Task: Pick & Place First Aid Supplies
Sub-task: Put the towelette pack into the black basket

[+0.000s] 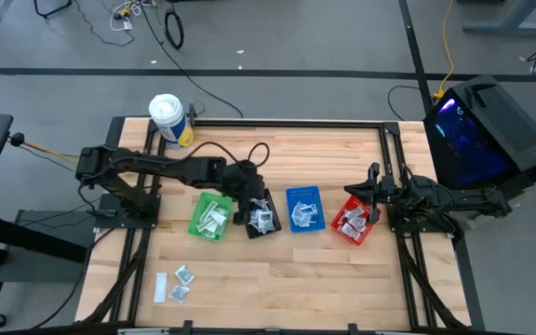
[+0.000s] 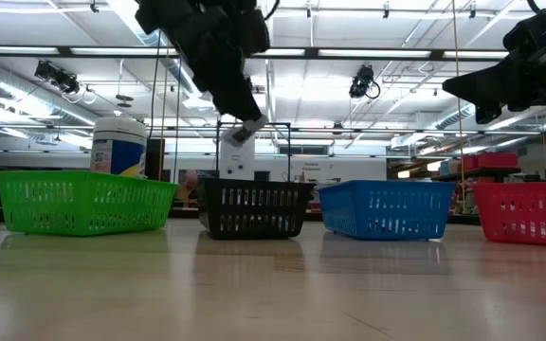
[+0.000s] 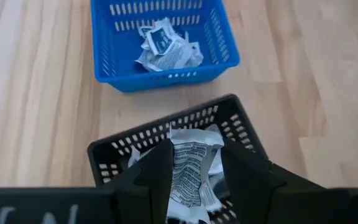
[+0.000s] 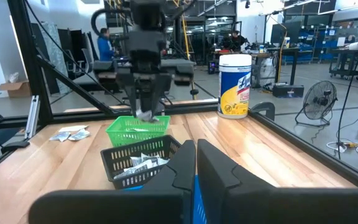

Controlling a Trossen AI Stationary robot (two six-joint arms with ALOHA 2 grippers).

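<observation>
Sachet pinched in left tool over black bin, lower end hidden; right tool closed, empty

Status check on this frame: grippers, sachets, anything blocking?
Left gripper holding white printed sachet, above black slotted bin. Right gripper shut, empty, parked near red bin. Loose sachets remain on wooden table. Nothing blocking.

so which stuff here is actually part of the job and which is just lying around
Part of the job:
- packet held in the left claw above the black bin
- loose packets on the table's near left
- green bin, blue bin, red bin, each holding packets

Just lying about:
- white wipes tub at the table's far left
- right claw, shut, waiting by the red bin
</observation>
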